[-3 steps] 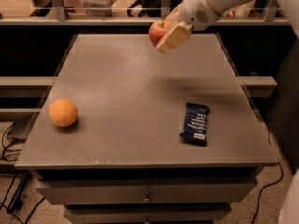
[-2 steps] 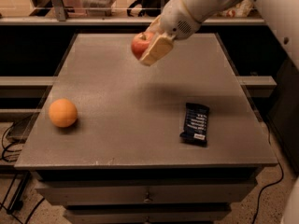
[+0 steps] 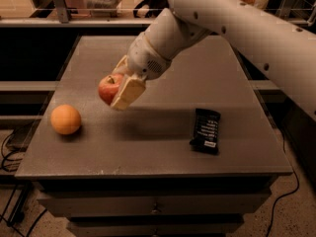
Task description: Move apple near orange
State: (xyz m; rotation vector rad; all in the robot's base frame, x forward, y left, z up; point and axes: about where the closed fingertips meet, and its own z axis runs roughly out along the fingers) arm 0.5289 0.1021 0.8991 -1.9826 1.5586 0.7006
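Observation:
The red apple [image 3: 108, 87] with a short stem is held in my gripper [image 3: 120, 88], which is shut on it and carries it above the left middle of the grey table [image 3: 163, 147]. One cream finger [image 3: 127, 93] covers the apple's right side. The orange [image 3: 65, 119] rests on the table near its left edge, a short way to the lower left of the apple and apart from it. My white arm reaches in from the upper right.
A black snack packet [image 3: 206, 130] lies on the table's right front part. A drawer front sits under the table's front edge [image 3: 153, 174]. Shelving and a rail run behind the table.
My gripper has carried the apple from the table's far right part toward the left and nearer to the front, closer to the orange. The orange and the packet have not moved.

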